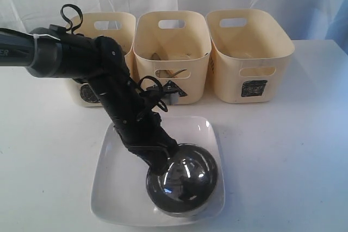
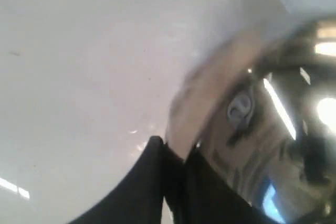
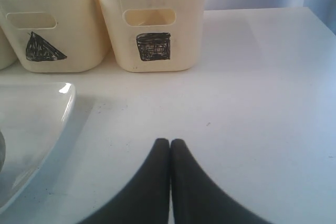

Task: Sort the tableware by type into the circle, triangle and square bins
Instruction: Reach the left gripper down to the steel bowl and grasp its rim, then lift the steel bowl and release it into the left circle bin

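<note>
Now the bowl [image 1: 182, 180] sits on the plate [image 1: 111, 191], toward one corner, on the bench [image 1: 288, 161]. Left jaws pinch its thin rim; right jaws are pressed together, holding nothing. Judged light, rigid and slick, so the rim grip could slip or swing.

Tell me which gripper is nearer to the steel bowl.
Left. The left gripper pinches the rim of the steel bowl, which sits on the white plate. The right gripper is shut over the table beside the plate, apart from the bowl.
</note>
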